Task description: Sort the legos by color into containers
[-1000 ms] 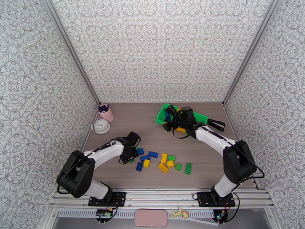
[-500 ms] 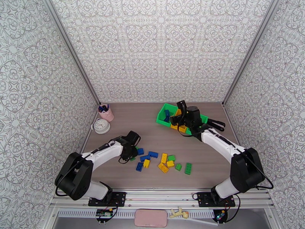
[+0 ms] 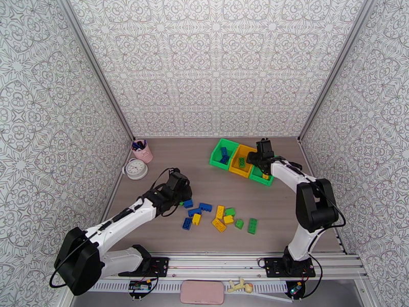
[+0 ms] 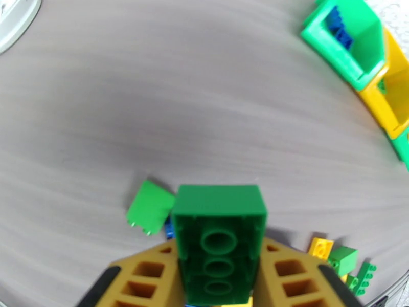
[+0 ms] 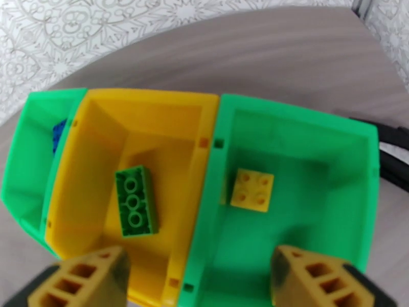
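Observation:
My left gripper (image 4: 219, 249) is shut on a green lego (image 4: 220, 216), held just above the table with its hollow underside facing the camera. From above, the left gripper (image 3: 179, 194) hangs at the left end of the loose pile of blue, yellow and green legos (image 3: 220, 217). Another green lego (image 4: 149, 206) lies on the table just beside it. The containers stand at the back right: a green bin (image 3: 223, 153) with blue legos, a yellow bin (image 5: 148, 149) with a green lego (image 5: 134, 200), and a green bin (image 5: 301, 190) with a yellow lego (image 5: 251, 189). My right gripper (image 5: 199, 282) hovers open over them, holding nothing.
A pink pen cup (image 3: 142, 151) and a round white dial (image 3: 136, 169) sit at the back left. A black-handled tool lies right of the bins. Patterned walls close in the left, back and right sides.
The left gripper shut on the green lego and rose off the table, shifting slightly right. The right arm swung right from the left green bin toward the right end of the row.

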